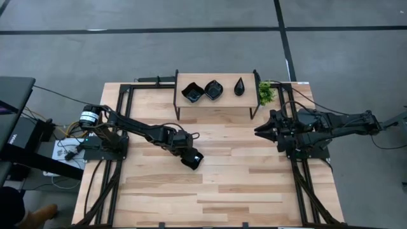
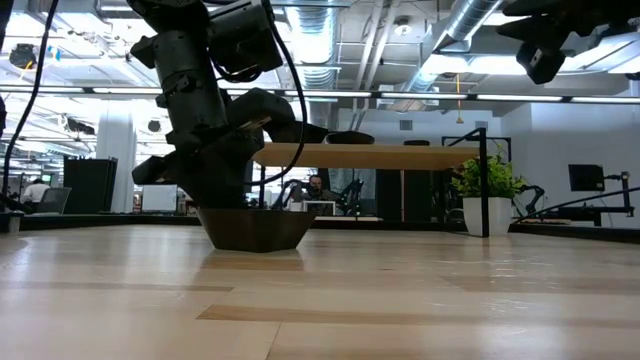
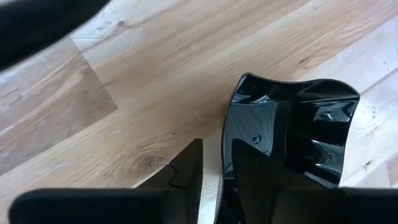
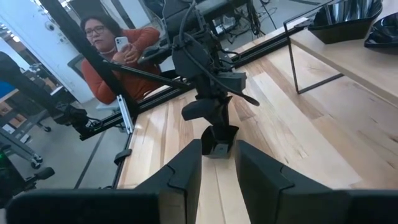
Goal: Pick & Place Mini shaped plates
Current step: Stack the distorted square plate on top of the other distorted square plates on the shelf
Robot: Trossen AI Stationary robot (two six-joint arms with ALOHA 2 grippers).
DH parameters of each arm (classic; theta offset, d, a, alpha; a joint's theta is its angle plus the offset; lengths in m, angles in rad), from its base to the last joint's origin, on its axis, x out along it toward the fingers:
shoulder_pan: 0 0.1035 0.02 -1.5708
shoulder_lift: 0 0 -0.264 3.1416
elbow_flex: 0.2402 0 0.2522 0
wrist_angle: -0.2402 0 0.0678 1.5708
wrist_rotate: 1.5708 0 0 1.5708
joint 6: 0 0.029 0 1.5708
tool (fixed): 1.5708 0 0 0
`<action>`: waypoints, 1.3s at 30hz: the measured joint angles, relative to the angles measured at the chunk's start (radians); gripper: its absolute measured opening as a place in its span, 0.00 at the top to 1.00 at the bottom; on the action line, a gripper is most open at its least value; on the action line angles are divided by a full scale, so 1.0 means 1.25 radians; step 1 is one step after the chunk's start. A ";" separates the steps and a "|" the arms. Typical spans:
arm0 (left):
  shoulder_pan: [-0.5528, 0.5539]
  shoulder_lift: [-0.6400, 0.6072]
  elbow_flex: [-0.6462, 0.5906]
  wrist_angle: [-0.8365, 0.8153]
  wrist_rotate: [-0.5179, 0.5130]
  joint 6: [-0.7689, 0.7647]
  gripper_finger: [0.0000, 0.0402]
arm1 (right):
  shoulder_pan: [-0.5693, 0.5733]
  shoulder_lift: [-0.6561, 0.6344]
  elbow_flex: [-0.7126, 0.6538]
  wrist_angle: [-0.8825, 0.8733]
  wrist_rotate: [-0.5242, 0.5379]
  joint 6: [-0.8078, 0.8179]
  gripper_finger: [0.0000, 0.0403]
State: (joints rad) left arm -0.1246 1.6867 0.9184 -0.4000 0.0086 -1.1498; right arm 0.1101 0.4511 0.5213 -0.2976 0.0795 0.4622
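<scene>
A glossy black mini plate with a wavy rim sits on its base on the wooden table, left of the middle. My left gripper stands over its edge, closing on the rim. Three more black mini plates lie on a small raised shelf at the far side. My right gripper hovers right of the middle, narrowly open and holding nothing, pointing toward the left arm. My left gripper straddles the plate's rim wall on the side nearest the arm, with one finger inside the hollow and the other finger outside. It comes from above, slanting down. The plate's base rests flat on the table.
A small potted plant stands at the shelf's right end. A person in an orange top sits beyond the table's left edge, holding a phone. Black frame rails run along both table sides. Bare wood lies toward the near edge.
</scene>
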 joint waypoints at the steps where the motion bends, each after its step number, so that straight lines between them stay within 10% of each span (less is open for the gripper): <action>1: 0.000 0.000 0.000 0.000 0.000 0.000 0.79 | 0.000 0.000 0.000 0.000 0.000 0.000 0.77; 21: 0.000 -0.013 0.000 0.012 0.015 0.000 0.98 | 0.000 0.000 0.000 0.000 0.000 0.001 0.77; 39: 0.045 -0.337 0.062 0.049 -0.119 0.015 0.99 | -0.026 -0.096 -0.029 0.002 0.002 -0.079 0.77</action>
State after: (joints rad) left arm -0.0679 1.2653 0.9962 -0.3387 -0.1397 -1.1308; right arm 0.0778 0.3315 0.4854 -0.2954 0.0824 0.3630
